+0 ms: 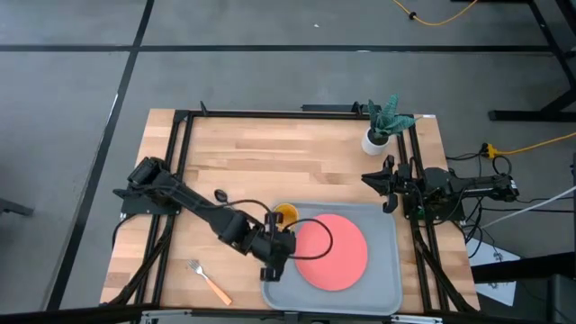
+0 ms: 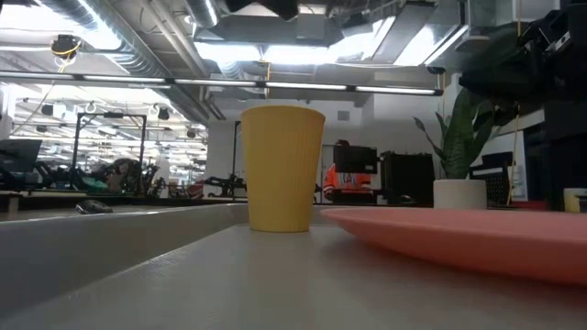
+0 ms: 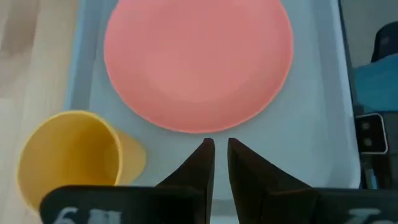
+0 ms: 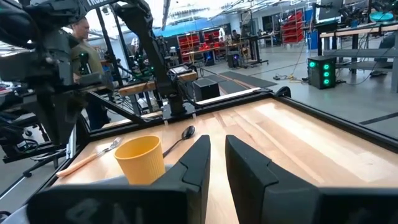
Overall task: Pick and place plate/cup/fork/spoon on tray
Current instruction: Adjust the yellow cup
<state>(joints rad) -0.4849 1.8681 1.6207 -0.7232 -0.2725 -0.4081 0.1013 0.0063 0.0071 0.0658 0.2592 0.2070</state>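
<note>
grey tray [image 1: 382, 292] holding pink plate [image 1: 337, 256], yellow cup [image 1: 285, 214] in its corner

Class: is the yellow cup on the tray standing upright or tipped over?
Upright. The cup stands on its base on the tray, rim up, beside the plate.

The light grey tray [image 1: 382, 292] is lying at the near right part of the table. The coral-pink plate [image 1: 331, 251] is lying flat inside it. The small yellow cup [image 1: 285, 214] is standing upright in the tray's far left corner, just beside the plate. The dark spoon [image 1: 236, 198] and the orange-handled fork [image 1: 209, 280] are lying on the wood, left of the tray.
</note>
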